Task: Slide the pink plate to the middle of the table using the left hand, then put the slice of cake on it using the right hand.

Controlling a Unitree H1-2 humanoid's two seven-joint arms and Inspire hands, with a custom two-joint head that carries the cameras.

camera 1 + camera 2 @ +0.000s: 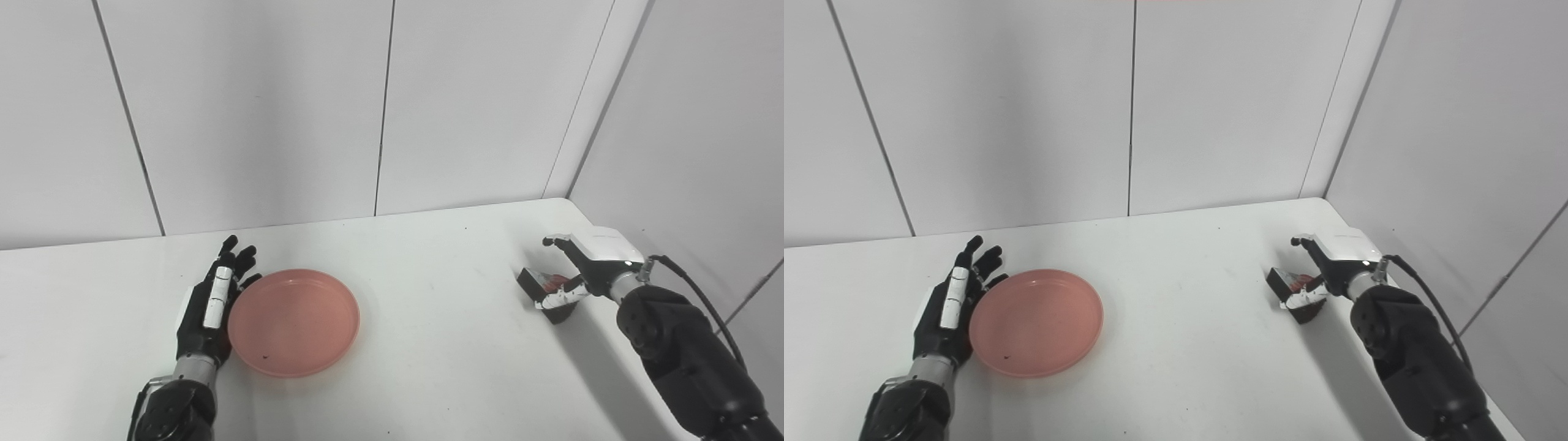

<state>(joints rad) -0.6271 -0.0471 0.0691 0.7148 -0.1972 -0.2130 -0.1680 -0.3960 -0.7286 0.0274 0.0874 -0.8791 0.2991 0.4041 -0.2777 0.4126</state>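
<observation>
Bare white table [429, 343] between the hands, left hand [208, 309] flat and open against the round pink plate [294, 321], right hand [579, 269] fingers part open around the dark cake slice [542, 288] near the right edge

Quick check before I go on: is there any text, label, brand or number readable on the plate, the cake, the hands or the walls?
None. No readable text in either view.
pink plate: plain, only a small dark speck.
slice of cake: dark with a red patch, no label visible.
left hand and right hand: plain black and white shells, no markings legible.
Table and wall panels: blank.
</observation>
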